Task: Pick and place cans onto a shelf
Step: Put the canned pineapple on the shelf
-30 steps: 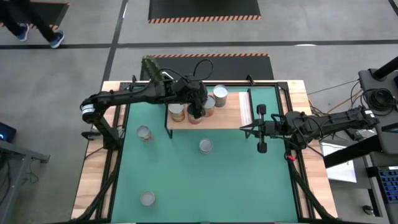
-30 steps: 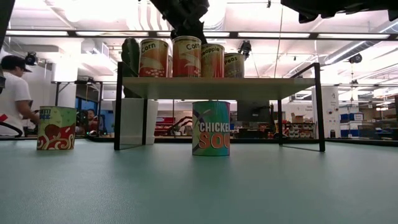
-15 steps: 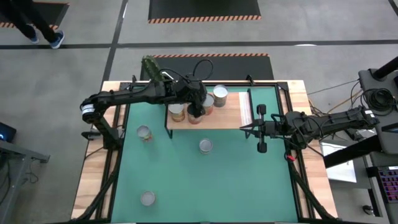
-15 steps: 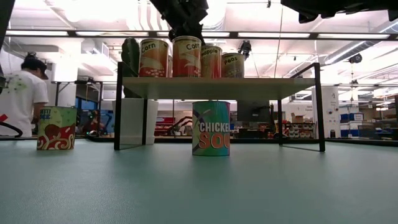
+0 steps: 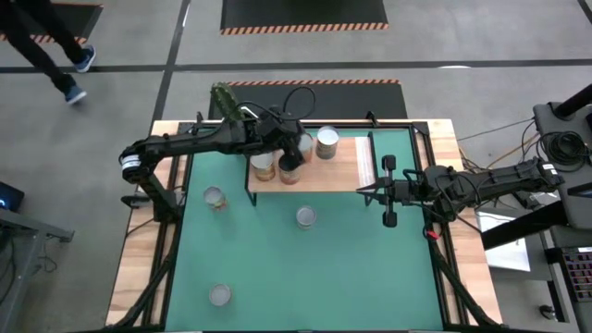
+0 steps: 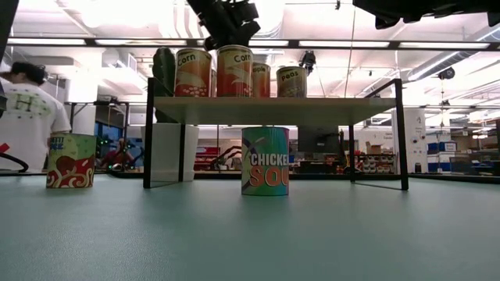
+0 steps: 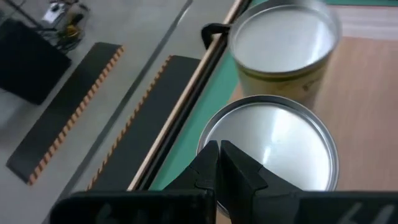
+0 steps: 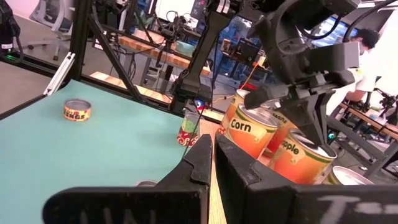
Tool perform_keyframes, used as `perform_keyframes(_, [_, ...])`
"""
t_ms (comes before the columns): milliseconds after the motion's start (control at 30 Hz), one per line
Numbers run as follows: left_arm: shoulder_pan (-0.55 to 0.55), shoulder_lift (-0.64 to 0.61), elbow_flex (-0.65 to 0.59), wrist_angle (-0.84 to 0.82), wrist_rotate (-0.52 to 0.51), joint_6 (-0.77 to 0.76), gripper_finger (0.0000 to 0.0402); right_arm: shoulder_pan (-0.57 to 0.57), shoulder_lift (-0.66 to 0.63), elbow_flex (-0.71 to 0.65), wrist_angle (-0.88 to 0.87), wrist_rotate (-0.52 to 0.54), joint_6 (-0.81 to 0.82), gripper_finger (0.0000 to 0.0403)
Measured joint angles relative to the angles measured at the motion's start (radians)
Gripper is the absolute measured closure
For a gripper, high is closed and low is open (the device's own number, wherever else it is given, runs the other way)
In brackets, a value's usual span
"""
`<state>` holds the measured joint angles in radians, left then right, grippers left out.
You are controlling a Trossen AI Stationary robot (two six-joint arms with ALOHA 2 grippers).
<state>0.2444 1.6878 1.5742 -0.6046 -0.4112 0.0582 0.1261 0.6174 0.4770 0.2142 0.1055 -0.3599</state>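
The light-wood shelf (image 5: 347, 171) stands at the far middle of the green mat. Several cans stand upright on it, among them two Corn cans (image 6: 193, 72), a Peas can (image 6: 291, 81) and a can with an orange label (image 8: 308, 158). My left gripper (image 5: 299, 153) is shut above that orange can's silver top (image 7: 273, 143). Three more cans stand on the mat (image 5: 215, 197) (image 5: 306, 216) (image 5: 219, 294). My right gripper (image 5: 363, 191) is shut and level, off the shelf's right end, touching nothing. My left gripper comes slanting down from the table's left side, and its shut fingertips (image 8: 320, 140) meet the top of the orange-labelled can at the rim (image 7: 214, 134). Nothing is pinched between the fingers. The can stands upright on the shelf's plank.
A cactus in a white pot (image 5: 222, 97) stands behind the shelf's left end. A person (image 6: 31, 109) moves about in the room beyond the table. The near half of the mat (image 5: 370, 277) holds only the one can at the near left.
My left gripper has swung a little toward the table's far edge, staying shut over the cans on the shelf. The orange-labelled can under it has slid a little toward the far edge, so more of the Peas can shows in the low view. My right arm kept still.
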Motion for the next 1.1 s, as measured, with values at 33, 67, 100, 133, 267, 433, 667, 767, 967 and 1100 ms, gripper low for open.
perform_keyframes(33, [0.000,0.000,0.000,-0.002,-0.010,-0.005,0.0402,0.000,0.000,0.000,0.000,0.000,0.000,0.0394])
perform_keyframes(67, [0.000,0.000,0.000,-0.006,-0.018,-0.012,0.0402,0.000,0.000,0.000,0.000,0.000,0.000,0.0394])
perform_keyframes(100, [0.000,0.000,0.000,-0.006,-0.020,-0.018,0.0402,0.000,0.000,0.000,0.000,0.000,0.000,0.0394])
perform_keyframes(133, [0.000,0.000,0.000,-0.007,-0.022,-0.023,0.0402,0.000,0.000,0.000,0.000,0.000,0.000,0.0394])
perform_keyframes(267, [0.000,-0.001,0.000,-0.020,-0.026,-0.043,0.0402,0.000,0.000,0.000,0.000,0.000,0.000,0.0394])
perform_keyframes(433, [0.000,-0.003,0.000,-0.042,-0.033,-0.054,0.0402,0.000,0.000,0.000,0.000,0.000,0.000,0.0394])
perform_keyframes(667, [0.000,-0.005,0.000,-0.050,-0.043,-0.060,0.0402,0.000,0.000,0.000,0.000,0.000,0.000,0.0394])
perform_keyframes(767, [-0.001,-0.010,0.000,-0.074,-0.090,-0.060,0.0402,0.000,0.000,0.000,0.000,0.000,0.000,0.0394])
perform_keyframes(967, [0.000,-0.017,0.000,-0.098,-0.098,-0.060,0.0402,0.000,0.000,0.000,0.000,0.000,0.000,0.0394])
perform_keyframes(1100, [0.000,-0.018,0.000,-0.105,-0.102,-0.060,0.0402,0.000,0.000,0.000,0.000,0.000,0.000,0.0394])
